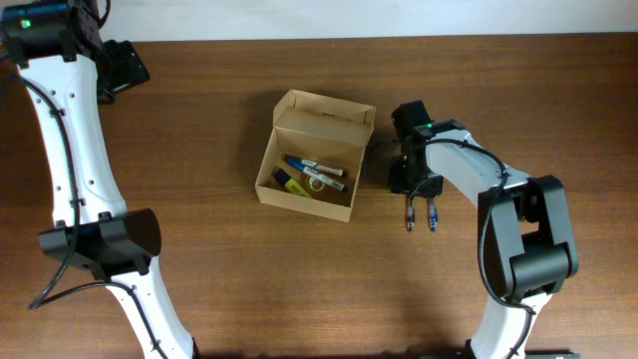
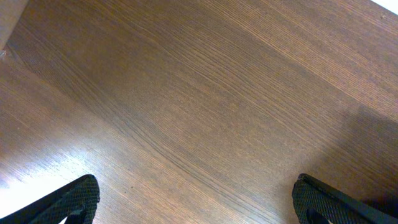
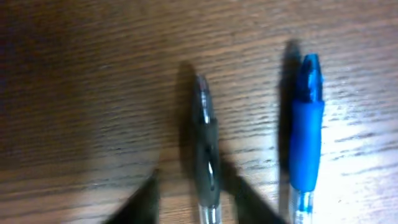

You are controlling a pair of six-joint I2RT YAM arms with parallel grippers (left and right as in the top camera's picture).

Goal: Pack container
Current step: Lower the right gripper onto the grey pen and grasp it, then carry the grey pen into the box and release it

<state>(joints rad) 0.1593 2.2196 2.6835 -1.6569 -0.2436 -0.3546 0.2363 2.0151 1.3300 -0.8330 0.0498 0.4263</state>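
The container [image 1: 299, 202] is an open tan cardboard box with its flap lid [image 1: 325, 118] raised at the back. Several pens and markers lie inside, among them a blue one [image 1: 299, 163] and a yellow one [image 1: 292, 183]. Two pens lie side by side on the table to its right: a black pen [image 1: 409, 214] [image 3: 204, 137] and a blue pen [image 1: 432, 214] [image 3: 306, 130]. My right gripper [image 1: 413, 189] [image 3: 194, 182] is low over them, partly open, with a finger on each side of the black pen. My left gripper [image 1: 125, 68] [image 2: 196, 199] is open and empty at the far left corner.
The wooden table [image 1: 249, 289] has a white edge along its far side [image 1: 299, 20]. The left arm [image 1: 75, 150] stretches along the left side of the table. The left wrist view shows only bare wood [image 2: 205, 93].
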